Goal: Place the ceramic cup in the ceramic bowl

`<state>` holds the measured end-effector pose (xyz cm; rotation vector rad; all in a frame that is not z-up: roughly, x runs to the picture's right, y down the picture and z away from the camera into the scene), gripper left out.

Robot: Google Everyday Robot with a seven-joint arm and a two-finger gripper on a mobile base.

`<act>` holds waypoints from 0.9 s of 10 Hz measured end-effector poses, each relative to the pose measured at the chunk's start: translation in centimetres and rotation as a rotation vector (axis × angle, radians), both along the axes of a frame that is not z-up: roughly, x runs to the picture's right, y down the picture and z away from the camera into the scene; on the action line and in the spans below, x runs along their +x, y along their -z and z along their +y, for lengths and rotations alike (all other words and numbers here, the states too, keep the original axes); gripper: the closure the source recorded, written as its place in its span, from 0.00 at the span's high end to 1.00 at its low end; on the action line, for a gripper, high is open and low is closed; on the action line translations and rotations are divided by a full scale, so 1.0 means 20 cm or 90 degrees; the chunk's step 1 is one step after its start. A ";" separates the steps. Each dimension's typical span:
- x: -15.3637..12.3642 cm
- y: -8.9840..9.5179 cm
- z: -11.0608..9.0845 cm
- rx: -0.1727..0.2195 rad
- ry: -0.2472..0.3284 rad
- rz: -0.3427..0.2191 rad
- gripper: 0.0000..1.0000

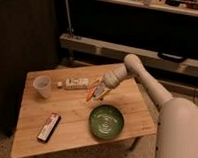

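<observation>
While the white arm (pixel 142 81) reaches in from the right, bent at its elbow above the far side of the desk (pixel 70 117), the tool (pixel 97 92) hangs low over the middle of the wooden top, angled down and to the left. Something orange and red shows at its tip, and whether that belongs to the tool or lies on the wood beneath it cannot be told. I also cannot tell whether the tool is released or clenched, since its end blurs into the colours around it. The ceramic cup (pixel 42 86) stands upright on the wood near the left edge of the desk. It is pale, wide at the mouth, and apart from the tool. Just to the right of the cup a small white bottle (pixel 75 84) lies on its side, with its cap end toward the cup and its other end close to the tool's tip. The ceramic bowl (pixel 106 121) — green, round, with a paler pattern inside — sits toward the front right of the desk, nearer the camera than the tool. It is well apart from the cup, which stands across the desk to the left and farther back. A dark, flat, oblong thing (pixel 48 127) with a reddish edge lies tilted near the front left. The robot's white body (pixel 182 133) fills the lower right corner beside the desk, and behind it all a low grey shelf (pixel 134 50) runs across — a dark cabinet (pixel 22 34) stands at the left.
</observation>
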<state>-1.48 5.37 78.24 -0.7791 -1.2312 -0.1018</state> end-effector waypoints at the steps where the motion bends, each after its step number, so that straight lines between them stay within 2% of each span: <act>1: 0.00 0.00 0.00 0.000 0.000 0.000 0.53; 2: 0.00 0.01 -0.01 0.006 0.003 0.005 0.53; 3: 0.01 0.01 -0.04 0.027 0.008 0.023 0.53; 4: 0.00 0.01 -0.11 0.065 0.023 0.047 0.53; 6: -0.08 -0.10 -0.34 0.168 0.075 0.092 0.53; 7: -0.12 -0.13 -0.42 0.198 0.093 0.099 0.53; 8: -0.13 -0.15 -0.46 0.216 0.106 0.108 0.53; 9: -0.14 -0.15 -0.47 0.218 0.107 0.108 0.53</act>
